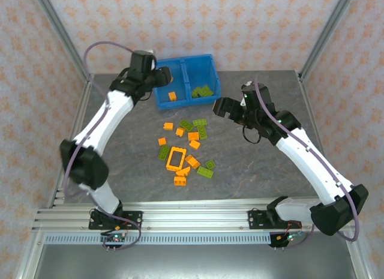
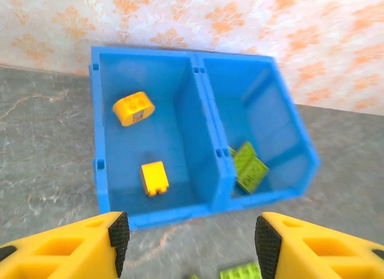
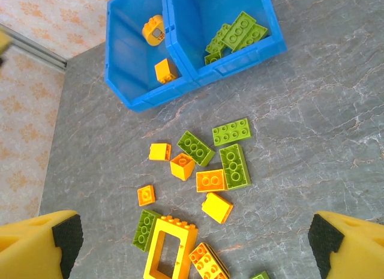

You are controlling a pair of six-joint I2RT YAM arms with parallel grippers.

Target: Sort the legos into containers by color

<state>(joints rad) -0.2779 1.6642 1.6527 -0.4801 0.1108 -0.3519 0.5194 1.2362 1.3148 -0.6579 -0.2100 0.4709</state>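
Seen from above, the loose pile of small orange and lime green plastic bricks (image 1: pixel 193 135) lay on the grey table (image 1: pixel 270 165) at 7 o'clock from the right claw (image 3: pixel 195 237), which was wide open and empty; that claw looked nearer. The left claw (image 2: pixel 192 243) was open and empty too, by the bright blue plastic bin (image 2: pixel 153 216), with the pile at 5 o'clock.

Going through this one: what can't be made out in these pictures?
- Left wrist: the green bricks sit partly behind the divider and front wall of the blue bin; count unclear.
- Left wrist: the rounded orange piece has a printed face too blurred to read.
- Right wrist: the orange frame piece is cut off by the bottom edge.
- Top external: the loose bricks are too small to count studs.
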